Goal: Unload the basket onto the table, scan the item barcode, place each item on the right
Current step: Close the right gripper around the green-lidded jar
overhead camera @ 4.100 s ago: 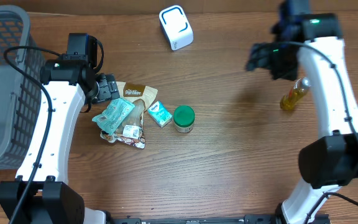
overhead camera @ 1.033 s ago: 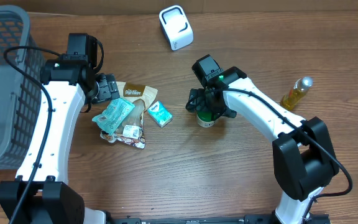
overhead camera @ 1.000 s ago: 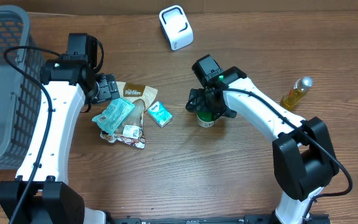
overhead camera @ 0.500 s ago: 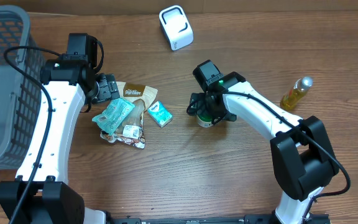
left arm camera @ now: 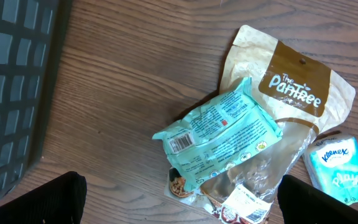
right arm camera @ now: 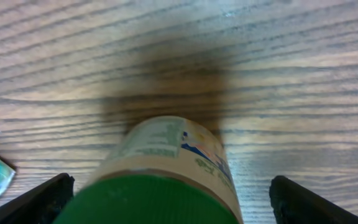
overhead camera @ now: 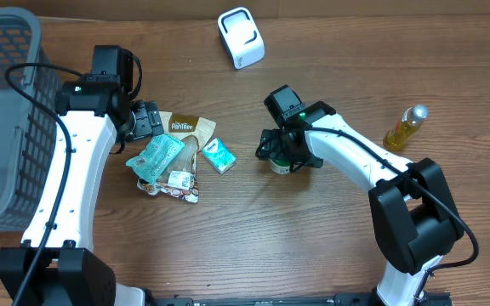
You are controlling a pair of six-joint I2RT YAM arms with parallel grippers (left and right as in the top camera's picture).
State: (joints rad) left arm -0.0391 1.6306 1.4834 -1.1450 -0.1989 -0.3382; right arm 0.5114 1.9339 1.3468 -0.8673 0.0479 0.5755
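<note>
Right wrist view: right gripper (right arm camera: 168, 186) is wide open and holds nothing. The round paper-labelled jar with green screw lid (right arm camera: 166, 152) stands upright on the wooden table (right arm camera: 303, 56), directly between the fingers; no pad visibly touches it. My read: rigid, fairly light, smooth label, so it could slip or twist. It looks wide for the jaw span, so centre first. Grip the body just under the lid, leaving the print uncovered. Left gripper (left arm camera: 182, 186) is fully open and empty, above a teal foil pouch (left arm camera: 219, 134).
</note>
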